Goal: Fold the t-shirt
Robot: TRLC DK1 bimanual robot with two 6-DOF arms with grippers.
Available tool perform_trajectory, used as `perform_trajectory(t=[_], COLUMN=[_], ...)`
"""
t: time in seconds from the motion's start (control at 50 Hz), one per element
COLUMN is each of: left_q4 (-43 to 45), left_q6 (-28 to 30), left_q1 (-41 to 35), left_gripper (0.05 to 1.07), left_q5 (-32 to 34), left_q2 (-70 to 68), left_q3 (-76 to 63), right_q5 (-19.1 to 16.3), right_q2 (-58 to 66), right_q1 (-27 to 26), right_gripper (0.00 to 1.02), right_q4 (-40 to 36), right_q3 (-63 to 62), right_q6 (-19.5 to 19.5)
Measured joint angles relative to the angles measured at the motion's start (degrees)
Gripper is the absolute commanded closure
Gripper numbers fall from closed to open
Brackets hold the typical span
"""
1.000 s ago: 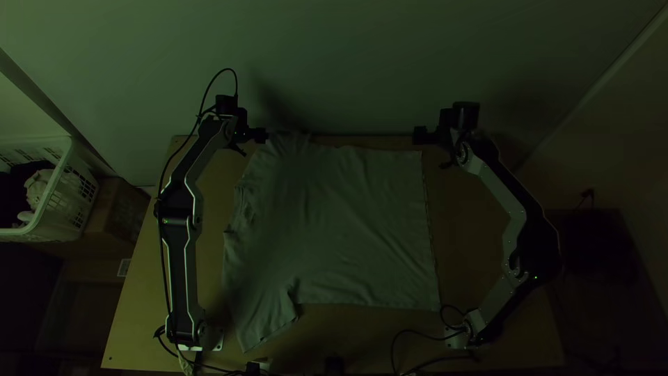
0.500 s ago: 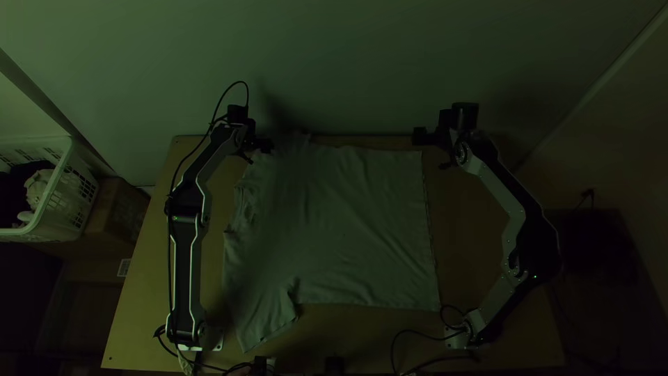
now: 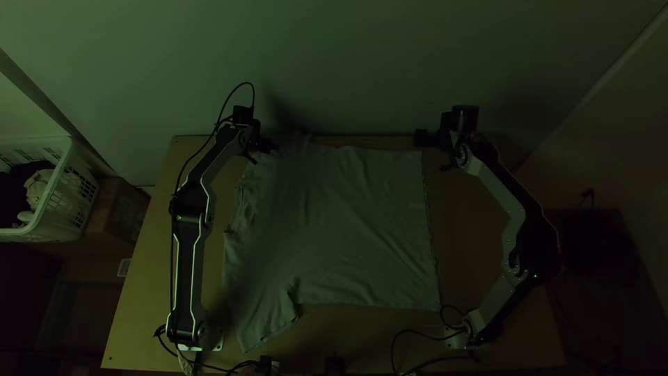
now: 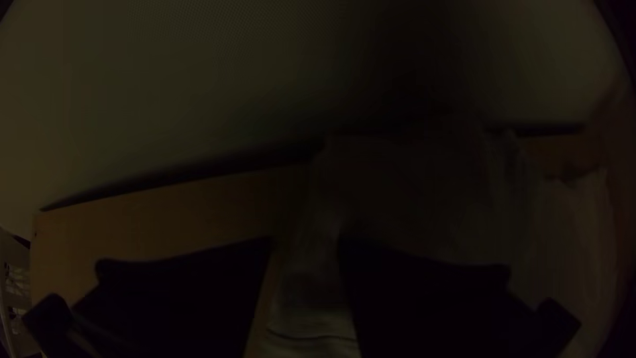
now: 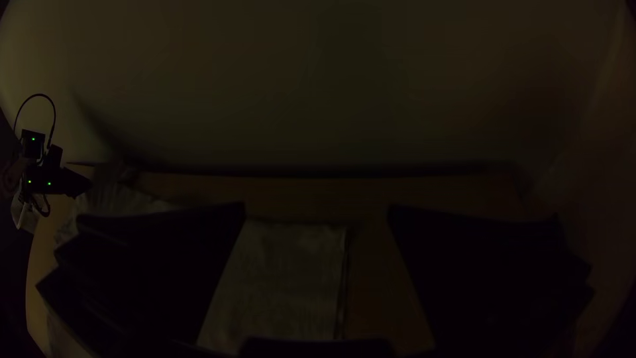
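My left gripper point(image 4: 305, 246), jaws spread, is at the far sleeve point(image 3: 292, 145) of the t-shirt point(image 3: 341, 230), laid out across the desk point(image 3: 132, 299). I'd seat cloth deep before pinching, then square my right gripper point(image 5: 317, 208), jaws also spread, to the hem point(image 3: 426, 209).

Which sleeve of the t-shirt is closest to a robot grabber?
The far sleeve, right beside the left end effector. The other sleeve is down toward the near edge of the table, away from both end effectors.
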Motion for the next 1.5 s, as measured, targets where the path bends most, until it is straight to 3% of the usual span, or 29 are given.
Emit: perform_trajectory(t=[0.46,0.98,1.18,1.28,1.46,1.5], left_q4=[-3.50,-7.45,-7.76,-8.15,-8.33,-8.44], left_q6=[-0.92,-1.81,-1.84,-1.81,-1.81,-1.81], left_q1=[-0.48,-0.33,-0.33,-0.31,-0.02,0.09], left_gripper=[1.05,1.05,1.05,1.05,1.05,1.05], left_q5=[0.26,1.22,1.33,1.33,1.36,1.36], left_q2=[-0.28,-2.58,-2.97,-2.99,-3.02,-3.06], left_q3=[0.59,0.52,0.52,0.52,0.52,0.52], right_q5=[0.02,0.17,0.17,0.17,0.17,0.17], right_q2=[8.20,25.53,32.63,34.03,35.01,35.17], right_q1=[-0.33,-0.33,-0.37,-0.37,-0.37,-0.37], right_gripper=[0.04,0.04,0.07,0.16,0.16,0.21], right_q4=[-7.15,-21.84,-26.53,-27.04,-27.98,-28.65], right_q3=[4.44,28.52,36.70,37.99,38.82,38.82], right_q6=[2.99,7.74,9.44,10.47,12.04,12.41])
